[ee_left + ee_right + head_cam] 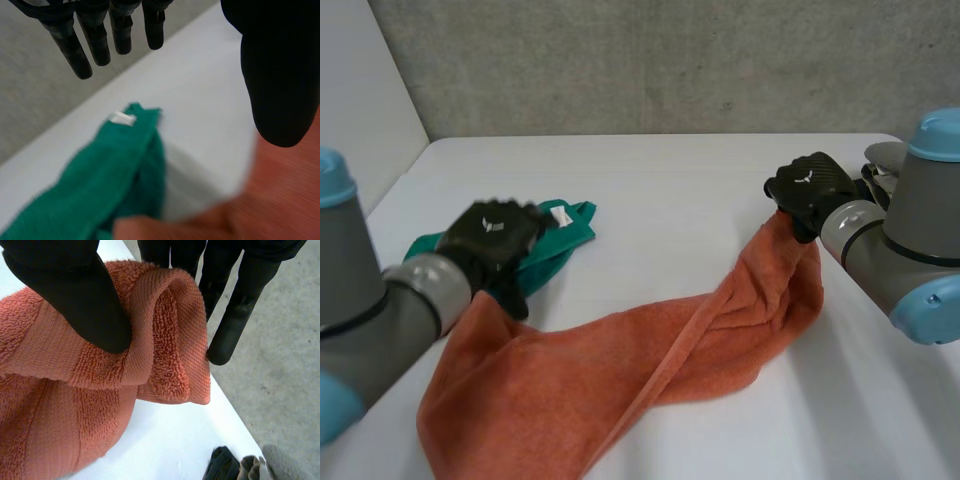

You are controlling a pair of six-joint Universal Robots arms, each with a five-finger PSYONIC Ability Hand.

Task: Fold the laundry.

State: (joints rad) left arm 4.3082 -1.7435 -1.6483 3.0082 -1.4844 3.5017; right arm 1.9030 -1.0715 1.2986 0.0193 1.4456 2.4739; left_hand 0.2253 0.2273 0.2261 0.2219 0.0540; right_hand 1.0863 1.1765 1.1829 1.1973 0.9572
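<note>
My right robot hand (808,192) pinches one end of the orange towel (570,390) between thumb and fingers, raised off the table (670,170). The rest sags across the table towards my left robot hand (492,235), whose fingers are straight and spread over the other end, holding nothing, with a green cloth (560,240) just beside it. I judge this to be the spreading-out step. Next, my left must close on a corner so I can pull the towel flat.

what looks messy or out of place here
The orange towel is twisted into a rumpled band across the table, not laid flat, with one end pinched up by the right hand. A green cloth lies bunched by the left hand. Nothing looks spilled or damaged.
</note>
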